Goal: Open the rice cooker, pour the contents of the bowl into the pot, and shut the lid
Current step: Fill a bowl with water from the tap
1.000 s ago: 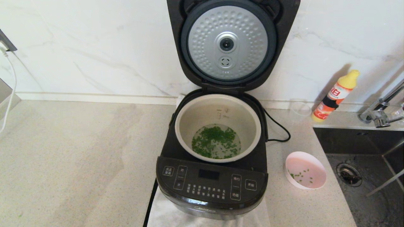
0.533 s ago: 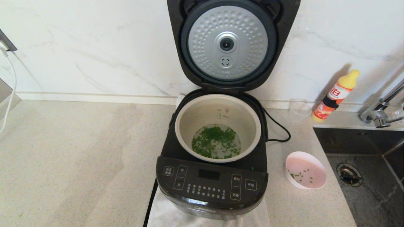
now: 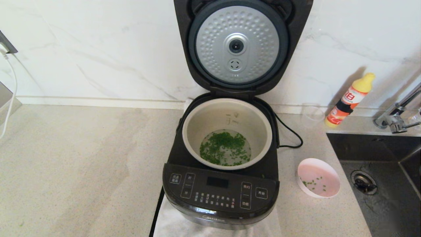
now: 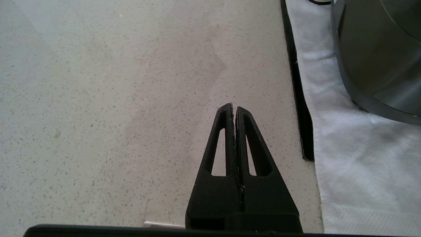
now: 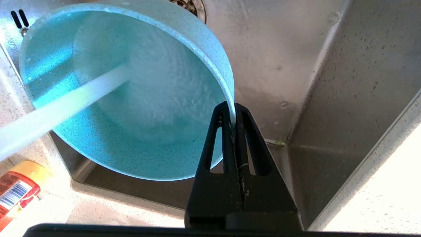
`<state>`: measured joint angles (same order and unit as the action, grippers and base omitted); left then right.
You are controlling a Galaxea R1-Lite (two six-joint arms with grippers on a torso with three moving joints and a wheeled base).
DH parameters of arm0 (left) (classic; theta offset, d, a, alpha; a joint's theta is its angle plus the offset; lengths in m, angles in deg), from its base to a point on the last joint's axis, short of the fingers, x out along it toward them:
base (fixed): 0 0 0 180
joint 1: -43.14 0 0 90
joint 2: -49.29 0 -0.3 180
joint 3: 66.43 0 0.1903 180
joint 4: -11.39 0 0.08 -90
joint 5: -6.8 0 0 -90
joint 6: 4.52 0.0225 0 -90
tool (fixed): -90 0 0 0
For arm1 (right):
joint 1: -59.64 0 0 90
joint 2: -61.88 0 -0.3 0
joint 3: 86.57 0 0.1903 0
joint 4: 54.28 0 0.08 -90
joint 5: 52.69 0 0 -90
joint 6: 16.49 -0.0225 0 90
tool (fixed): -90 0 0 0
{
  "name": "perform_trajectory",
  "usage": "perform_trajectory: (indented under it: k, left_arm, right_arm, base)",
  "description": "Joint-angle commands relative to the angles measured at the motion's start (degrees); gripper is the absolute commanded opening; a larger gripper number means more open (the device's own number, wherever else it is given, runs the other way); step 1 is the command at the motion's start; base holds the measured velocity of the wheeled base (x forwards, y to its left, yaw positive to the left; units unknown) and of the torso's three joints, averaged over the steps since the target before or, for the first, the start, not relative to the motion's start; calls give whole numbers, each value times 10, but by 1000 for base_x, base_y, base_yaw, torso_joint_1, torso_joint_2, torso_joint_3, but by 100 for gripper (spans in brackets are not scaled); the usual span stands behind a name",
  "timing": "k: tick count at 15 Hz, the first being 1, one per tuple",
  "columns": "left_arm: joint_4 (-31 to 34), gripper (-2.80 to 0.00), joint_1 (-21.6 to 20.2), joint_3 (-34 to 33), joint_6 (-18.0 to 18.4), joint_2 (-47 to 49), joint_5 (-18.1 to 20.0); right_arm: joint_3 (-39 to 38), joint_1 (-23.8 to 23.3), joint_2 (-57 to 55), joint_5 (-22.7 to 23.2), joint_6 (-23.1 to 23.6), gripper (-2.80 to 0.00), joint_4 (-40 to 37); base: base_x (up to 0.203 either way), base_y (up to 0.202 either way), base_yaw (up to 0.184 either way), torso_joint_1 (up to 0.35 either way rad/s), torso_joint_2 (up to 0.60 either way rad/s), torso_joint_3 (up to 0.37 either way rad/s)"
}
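Clearly the right tool (image 5: pixel 234 113) pinches a blue bowl's (image 5: pixel 131 98) rim over the sink (image 5: pixel 329 82); left tool (image 4: pixel 234 110) pressed together.

**What I can't see from here**

From my head camera, neither arm shows. The lid (image 3: pixel 237 46) is cut off by the top edge and the rice cooker (image 3: pixel 220 194) by the near edge. The blue bowl (image 5: pixel 131 98) in my right gripper (image 5: pixel 232 113) runs past the frame. Panel labels are too small to read. The faucet (image 3: pixel 396 115) is cropped at right.
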<state>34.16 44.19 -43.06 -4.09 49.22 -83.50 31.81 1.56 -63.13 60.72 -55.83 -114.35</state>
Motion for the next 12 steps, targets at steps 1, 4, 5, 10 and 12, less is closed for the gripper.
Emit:
perform_trajectory:
  k: [1,4,5,10,12]
  left_arm:
    - [0,-280,0,-5,0,0,0]
    - [0,-280,0,-5,0,0,0]
    - [0,-280,0,-5,0,0,0]
    - [0,-280,0,-5,0,0,0]
    - [0,-280,0,-5,0,0,0]
  right_arm:
    - [1,3,4,1,-2,-280,-2]
    - [0,3,8,1,-2,-280,-3]
    - [-3,4,11,1,0,-280,-9]
    - [-56,44,90,-4,126,-280,-134]
    - [-89,67,138,-6,175,-280,-172]
  base:
    - [0,0,0,0,0,0]
    - [0,0,0,0,0,0]
    - [0,0,0,0,0,0]
    - [0,0,0,0,0,0]
    - [0,0,0,0,0,0]
